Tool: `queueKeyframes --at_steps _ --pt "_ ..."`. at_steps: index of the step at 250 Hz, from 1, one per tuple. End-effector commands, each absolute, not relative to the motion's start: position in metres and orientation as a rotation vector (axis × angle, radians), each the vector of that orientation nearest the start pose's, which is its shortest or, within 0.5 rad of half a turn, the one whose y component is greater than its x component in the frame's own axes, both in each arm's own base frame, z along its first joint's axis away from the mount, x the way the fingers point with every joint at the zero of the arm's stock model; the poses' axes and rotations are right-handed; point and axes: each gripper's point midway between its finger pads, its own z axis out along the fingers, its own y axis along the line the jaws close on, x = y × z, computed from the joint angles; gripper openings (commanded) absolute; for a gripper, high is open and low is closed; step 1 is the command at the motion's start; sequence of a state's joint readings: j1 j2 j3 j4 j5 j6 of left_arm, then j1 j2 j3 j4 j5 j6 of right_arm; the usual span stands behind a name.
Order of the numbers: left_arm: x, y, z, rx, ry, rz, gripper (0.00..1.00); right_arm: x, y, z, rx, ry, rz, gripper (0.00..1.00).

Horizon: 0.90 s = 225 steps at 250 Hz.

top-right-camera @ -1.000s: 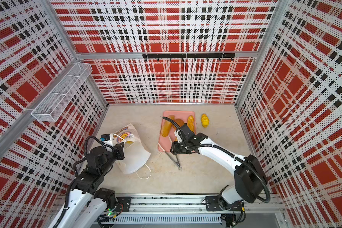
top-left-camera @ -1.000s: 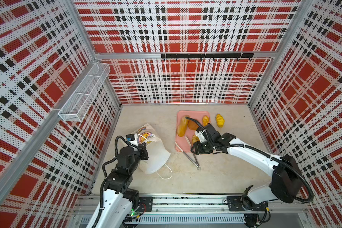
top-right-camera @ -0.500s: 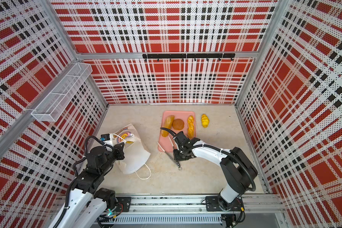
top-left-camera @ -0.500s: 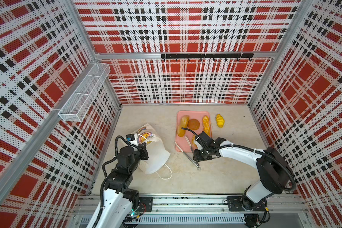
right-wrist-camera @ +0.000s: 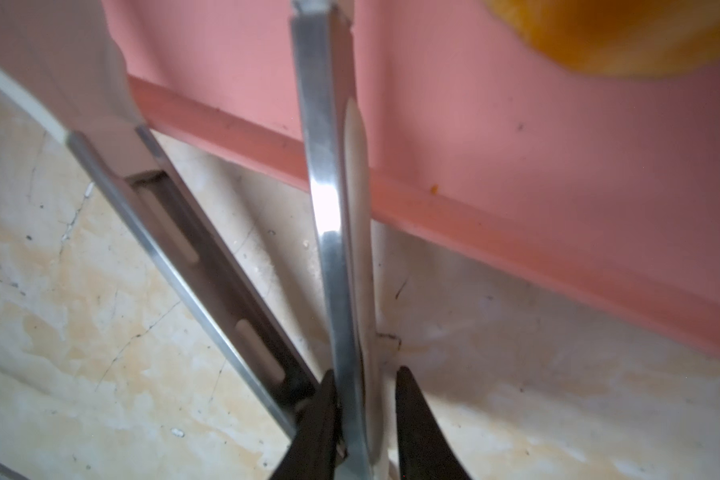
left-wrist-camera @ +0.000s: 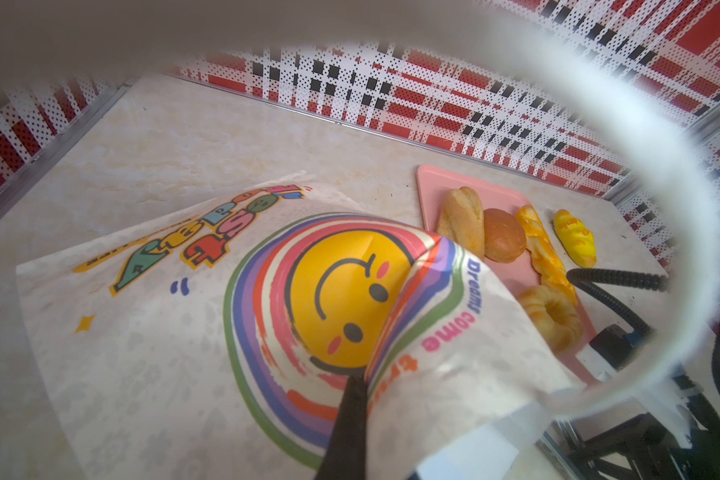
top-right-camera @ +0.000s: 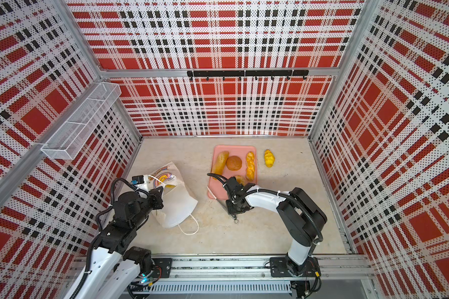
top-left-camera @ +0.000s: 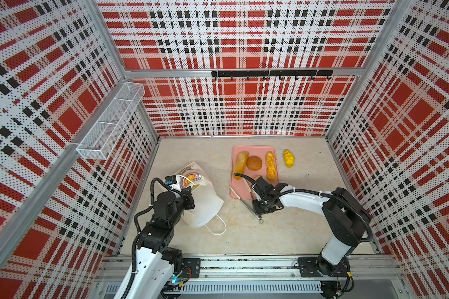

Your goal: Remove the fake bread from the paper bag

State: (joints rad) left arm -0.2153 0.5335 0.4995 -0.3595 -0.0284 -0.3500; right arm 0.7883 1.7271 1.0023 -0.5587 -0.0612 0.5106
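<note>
Fetching the tongs (right-wrist-camera: pixel 329 208): right pincer (right-wrist-camera: pixel 366 374) narrow astride one arm — grip unsure; left pincer (top-left-camera: pixel 189 198) clamps the paper bag (top-left-camera: pixel 205 207), nine o'clock. Freed fake bread (top-left-camera: pixel 254 163) lies at twelve. Next — lift tongs, probe bag.

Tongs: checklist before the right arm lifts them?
1. Right gripper straddles one arm of the tongs: ok.
2. Jaws clamped on that arm: not ok, gap beside one finger.
3. Left gripper pinching the paper bag edge: ok.
4. Tongs tips clear of the ring bread on the pink tray: cannot tell.
5. Bread left inside the bag: cannot tell.
</note>
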Motion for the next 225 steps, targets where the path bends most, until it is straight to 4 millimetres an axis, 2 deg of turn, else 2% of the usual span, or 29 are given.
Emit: queueKeyframes --at_steps 1,21,44,86,112,133,147,181,214,225 --pt "0.263 -0.052 0.202 -0.174 1.976 -0.356 0.00 0.247 0.260 0.020 -0.419 2.879 0.274 0.19" --pt "0.263 -0.052 0.202 -0.174 1.978 -0.356 0.00 0.248 0.263 0.029 -0.422 2.862 0.280 0.08" --pt "0.263 -0.052 0.201 -0.174 1.979 -0.356 0.00 0.247 0.267 0.050 -0.442 2.829 0.306 0.00" --pt "0.263 -0.051 0.202 -0.177 1.975 -0.353 0.00 0.240 0.265 0.099 -0.462 2.727 0.427 0.00" --pt "0.263 -0.050 0.203 -0.179 1.973 -0.354 0.00 0.239 0.246 0.126 -0.385 2.674 0.501 0.00" --pt "0.263 -0.051 0.204 -0.177 1.967 -0.358 0.00 0.249 0.211 0.137 -0.222 2.644 0.504 0.00" --pt "0.263 -0.051 0.204 -0.178 1.969 -0.361 0.00 0.256 0.176 0.137 -0.085 2.646 0.431 0.00" --pt "0.263 -0.052 0.205 -0.177 1.963 -0.368 0.00 0.267 0.097 0.115 0.192 2.676 0.262 0.00" --pt "0.263 -0.052 0.206 -0.179 1.959 -0.371 0.00 0.276 0.052 0.093 0.373 2.672 0.239 0.00" --pt "0.263 -0.052 0.206 -0.178 1.958 -0.373 0.00 0.278 0.041 0.087 0.363 2.681 0.193 0.00"
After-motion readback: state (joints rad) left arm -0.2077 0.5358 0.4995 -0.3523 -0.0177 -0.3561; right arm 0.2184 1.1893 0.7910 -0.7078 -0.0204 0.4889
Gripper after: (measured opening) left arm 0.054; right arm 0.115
